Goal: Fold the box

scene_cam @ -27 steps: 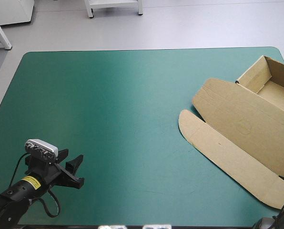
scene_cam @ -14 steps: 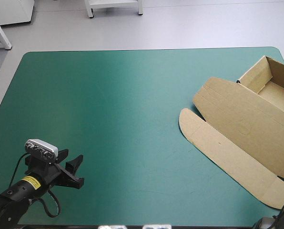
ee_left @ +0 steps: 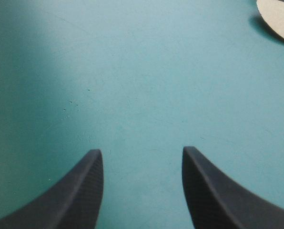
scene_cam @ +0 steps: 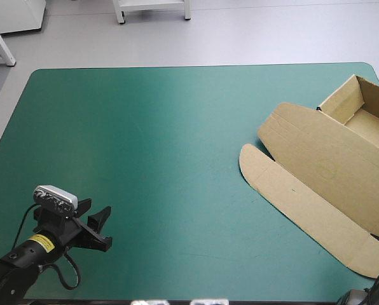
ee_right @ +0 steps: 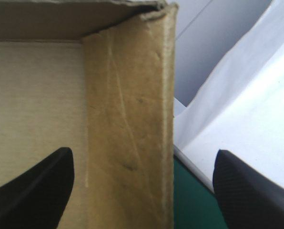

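Brown box (scene_cam: 323, 159) (a faint ring mark on it), teal-green cover (scene_cam: 164, 140), black left gripper (ee_left: 142, 150)

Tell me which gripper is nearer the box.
Right. The right gripper is open astride a raised wall of the box; the left gripper is open over the teal-green cover at its near-left corner, far off.

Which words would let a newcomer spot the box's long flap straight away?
Start at the teal-green table; on its right side lies the brown box, lid flat. The flap is the long strip along the lid's near edge, its end toward the table's middle. That end is rounded.
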### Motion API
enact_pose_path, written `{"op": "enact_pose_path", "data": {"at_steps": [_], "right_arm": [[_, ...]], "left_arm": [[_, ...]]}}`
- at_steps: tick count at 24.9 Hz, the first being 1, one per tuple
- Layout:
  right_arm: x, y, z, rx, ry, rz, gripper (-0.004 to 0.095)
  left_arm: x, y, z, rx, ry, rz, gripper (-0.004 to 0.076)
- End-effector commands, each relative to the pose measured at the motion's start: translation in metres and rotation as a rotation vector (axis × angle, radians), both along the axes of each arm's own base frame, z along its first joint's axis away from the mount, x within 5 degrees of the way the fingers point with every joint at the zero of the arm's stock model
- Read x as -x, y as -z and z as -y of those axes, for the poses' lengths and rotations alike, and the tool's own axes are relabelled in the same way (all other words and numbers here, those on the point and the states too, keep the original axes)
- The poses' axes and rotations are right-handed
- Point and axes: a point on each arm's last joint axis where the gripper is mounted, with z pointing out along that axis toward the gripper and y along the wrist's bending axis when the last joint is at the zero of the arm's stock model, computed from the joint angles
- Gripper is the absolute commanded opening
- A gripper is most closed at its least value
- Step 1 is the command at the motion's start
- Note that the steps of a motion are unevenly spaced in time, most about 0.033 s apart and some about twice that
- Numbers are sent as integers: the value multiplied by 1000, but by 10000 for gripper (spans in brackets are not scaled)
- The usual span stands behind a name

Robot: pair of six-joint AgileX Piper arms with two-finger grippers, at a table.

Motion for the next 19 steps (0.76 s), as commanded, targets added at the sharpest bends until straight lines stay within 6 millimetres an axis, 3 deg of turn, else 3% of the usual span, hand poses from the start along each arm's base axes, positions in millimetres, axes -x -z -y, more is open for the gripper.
{"op": "enact_pose_path", "data": {"at_steps": [1, 4, 7, 10, 15, 19], "right_arm": [[32, -82, -15, 16, -8, 239, 718], [48, -128, -43, -28, -99, 441, 610], [62, -182, -97, -92, -318, 685, 514], [69, -208, -144, -86, -466, 762, 513], [83, -225, -235, -43, -784, 763, 513], [109, -211, -302, 28, -1071, 680, 419]], "left_arm": [[-3, -14, 1, 48, -7, 78, 365], [-3, -15, 1, 39, -5, 97, 330], [-4, -16, 1, 26, 3, 119, 279], [-5, -18, 1, 33, -1, 136, 276], [-5, -18, 1, 34, 0, 145, 276], [-5, -18, 1, 30, 3, 147, 276]]}}
